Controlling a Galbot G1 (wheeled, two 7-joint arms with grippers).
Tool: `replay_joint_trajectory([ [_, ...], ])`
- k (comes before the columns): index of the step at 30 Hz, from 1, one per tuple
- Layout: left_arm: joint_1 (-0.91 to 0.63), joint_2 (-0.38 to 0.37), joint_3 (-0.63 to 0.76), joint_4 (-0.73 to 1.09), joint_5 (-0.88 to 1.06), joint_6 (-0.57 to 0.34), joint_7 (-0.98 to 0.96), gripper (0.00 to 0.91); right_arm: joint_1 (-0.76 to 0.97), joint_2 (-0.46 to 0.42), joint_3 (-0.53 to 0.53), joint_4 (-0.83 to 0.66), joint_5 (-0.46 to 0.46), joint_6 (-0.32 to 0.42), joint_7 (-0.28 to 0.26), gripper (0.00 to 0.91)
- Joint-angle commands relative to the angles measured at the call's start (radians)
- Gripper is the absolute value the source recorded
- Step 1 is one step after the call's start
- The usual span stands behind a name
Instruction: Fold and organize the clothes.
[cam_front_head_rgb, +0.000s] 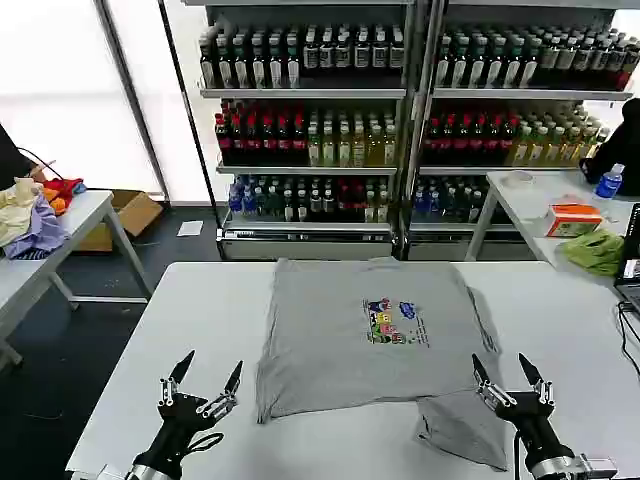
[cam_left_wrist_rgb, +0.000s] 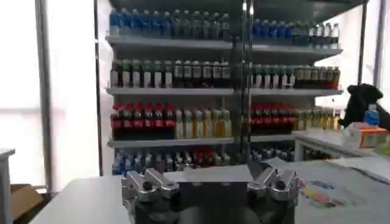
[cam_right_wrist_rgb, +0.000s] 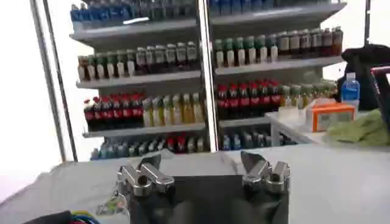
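Grey shirt (cam_front_head_rgb: 350, 335) lies flat across the middle of the white tabletop (cam_front_head_rgb: 200, 310), chest print (cam_front_head_rgb: 395, 322) facing up, its upper hem reaching toward the far edge. One sleeve or corner is folded out at the near right, spilling toward the near edge of the tabletop. The left gripper (cam_front_head_rgb: 208, 382) hovers over the near left part of the tabletop, just beside the shirt's near left corner, fingers spread wide and holding nothing. The right gripper (cam_front_head_rgb: 507, 378) sits over the near right area, right at the folded-out piece of the shirt, fingers likewise parted and empty. In the left wrist view the left gripper (cam_left_wrist_rgb: 210, 182) shows its two metal fingertips (cam_left_wrist_rgb: 149, 182) apart, with the shirt (cam_left_wrist_rgb: 329, 185) and its print off to one side. In the right wrist view the right gripper (cam_right_wrist_rgb: 204, 173) is spread too, the tabletop (cam_right_wrist_rgb: 341, 176) beyond it. Behind the table stand drink shelves (cam_front_head_rgb: 400, 120) full of bottles
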Motion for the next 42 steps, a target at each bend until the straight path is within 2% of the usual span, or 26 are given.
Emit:
replay_joint_trajectory([
  [1, 0.008, 0.055, 0.079, -0.032, -0.006, 0.152, -0.073, 0.907, -0.066, -0.027, -0.001, 0.036, -0.008, -0.094, 0.049, 0.907],
  [3, 0.007, 0.076, 0.087, -0.035, -0.014, 0.249, -0.100, 0.907, -0.090, -0.049, 0.002, 0.028, 0.001, -0.131, 0.083, 0.907],
  [9, -0.022, 0.148, 0.147, -0.031, -0.065, 0.335, -0.146, 0.907, -0.168, -0.100, 0.013, 0.061, 0.029, -0.221, 0.106, 0.907],
  [12, -0.044, 0.147, 0.195, -0.021, -0.046, 0.359, -0.158, 0.907, -0.181, -0.098, -0.004, 0.067, 0.007, -0.222, 0.111, 0.907],
  [19, -0.090, 0.123, 0.251, 0.038, -0.018, 0.380, -0.186, 0.907, -0.224, -0.081, -0.031, 0.100, 0.009, -0.227, 0.129, 0.907],
  [23, -0.095, 0.104, 0.281, 0.069, 0.102, 0.334, -0.192, 0.907, -0.229, -0.082, -0.036, 0.074, 0.015, -0.203, 0.127, 0.907],
  [28, -0.096, 0.101, 0.308, 0.102, 0.128, 0.312, -0.202, 0.907, -0.220, -0.110, -0.035, 0.052, 0.034, -0.200, 0.125, 0.887],
  [29, -0.101, 0.095, 0.306, 0.120, 0.152, 0.296, -0.203, 0.907, -0.218, -0.112, -0.036, 0.048, 0.035, -0.201, 0.125, 0.373],
  [30, -0.104, 0.089, 0.305, 0.133, 0.173, 0.283, -0.205, 0.907, -0.218, -0.111, -0.038, 0.045, 0.036, -0.201, 0.125, 0.131],
  [31, -0.106, 0.087, 0.303, 0.144, 0.192, 0.265, -0.205, 0.907, -0.218, -0.109, -0.041, 0.045, 0.036, -0.201, 0.124, 0.000],
  [36, -0.103, 0.080, 0.287, 0.196, 0.220, 0.216, -0.201, 0.907, -0.237, -0.092, -0.059, 0.042, 0.034, -0.195, 0.117, 0.000],
  [40, -0.096, 0.078, 0.282, 0.207, 0.219, 0.211, -0.200, 0.887, -0.252, -0.079, -0.063, 0.029, 0.034, -0.165, 0.122, 0.000],
  [41, -0.093, 0.076, 0.281, 0.208, 0.218, 0.212, -0.200, 0.826, -0.251, -0.079, -0.062, 0.025, 0.035, -0.163, 0.123, 0.000],
  [42, -0.091, 0.077, 0.281, 0.211, 0.217, 0.211, -0.201, 0.675, -0.249, -0.078, -0.061, 0.026, 0.037, -0.163, 0.123, 0.000],
])
